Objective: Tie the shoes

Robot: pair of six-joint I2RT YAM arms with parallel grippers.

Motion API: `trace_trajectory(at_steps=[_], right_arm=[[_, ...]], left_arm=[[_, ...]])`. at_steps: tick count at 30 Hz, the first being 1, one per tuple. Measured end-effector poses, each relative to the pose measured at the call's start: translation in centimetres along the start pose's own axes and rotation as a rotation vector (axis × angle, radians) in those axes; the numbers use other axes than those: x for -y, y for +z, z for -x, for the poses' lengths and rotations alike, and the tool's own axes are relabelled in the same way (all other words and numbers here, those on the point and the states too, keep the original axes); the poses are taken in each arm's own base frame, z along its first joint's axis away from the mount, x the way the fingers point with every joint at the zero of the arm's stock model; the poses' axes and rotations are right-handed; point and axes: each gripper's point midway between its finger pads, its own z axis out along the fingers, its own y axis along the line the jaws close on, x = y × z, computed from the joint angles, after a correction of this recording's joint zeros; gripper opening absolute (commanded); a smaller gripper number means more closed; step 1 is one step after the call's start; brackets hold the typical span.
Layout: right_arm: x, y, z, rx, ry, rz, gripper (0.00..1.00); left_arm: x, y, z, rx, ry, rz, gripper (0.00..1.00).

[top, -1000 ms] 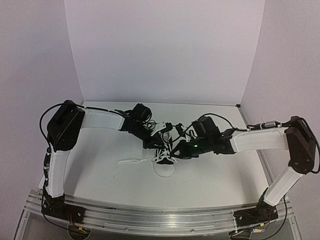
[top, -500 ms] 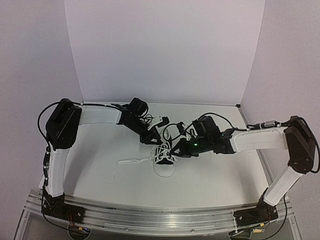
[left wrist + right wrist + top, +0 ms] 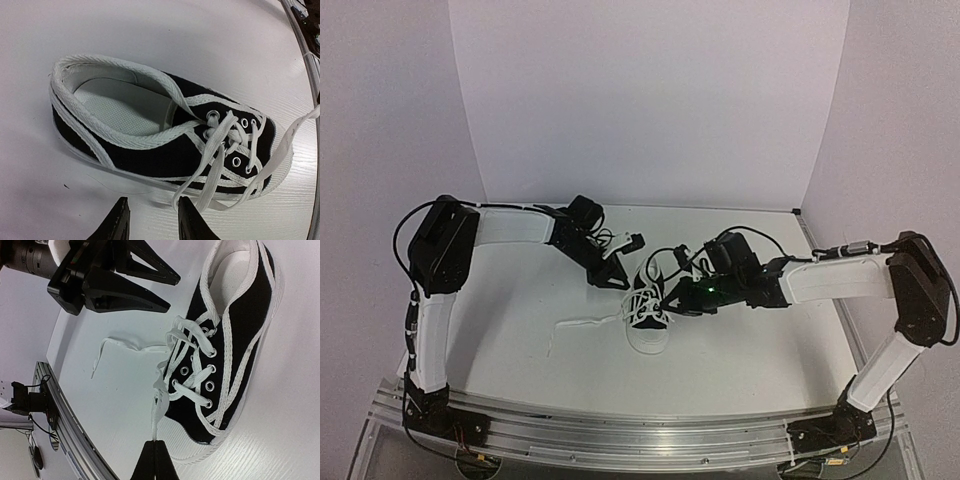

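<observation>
Sneaker (image 3: 647, 318): black canvas, white toe cap, sole and lining. It sat upright mid tabletop (image 3: 510, 350), toe toward the arm bases. Laces were crossed through the eyelets, untied. Loose lace (image 3: 582, 322) trailed over the tabletop on the left arm's side. Right gripper (image 3: 155, 456) jaws were together, clamped on the pinched lace (image 3: 158, 410) just off the toe. Left gripper (image 3: 151, 222) jaws stood partly apart, empty, just beside the sneaker's side. Bare tabletop lay all round it, edges well apart.
</observation>
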Motion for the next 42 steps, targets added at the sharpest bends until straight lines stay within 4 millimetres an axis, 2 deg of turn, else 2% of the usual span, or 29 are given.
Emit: trace_trajectory(at_steps=[12,21,32,36,42], right_arm=[[0.1,0.1,-0.1,-0.002,0.001,-0.002,0.00],[0.6,0.6,-0.4,-0.015,0.007,-0.012,0.00],[0.7,0.6,-0.5,-0.017,0.008,-0.014,0.00],[0.7,0.6,-0.5,-0.017,0.008,-0.014,0.00],[0.7,0.7,-0.4,-0.014,0.009,-0.016,0.00]], left_arm=[[1.0,0.4,-1.6,-0.042,0.016,-0.034,0.32],[1.5,1.0,-1.7,-0.051,0.022,-0.047,0.31],[1.6,2.5,-3.3,-0.090,0.008,-0.053,0.20],[1.6,2.6,-3.3,-0.090,0.011,-0.051,0.00],[1.3,2.6,-3.3,-0.095,-0.011,-0.035,0.00]])
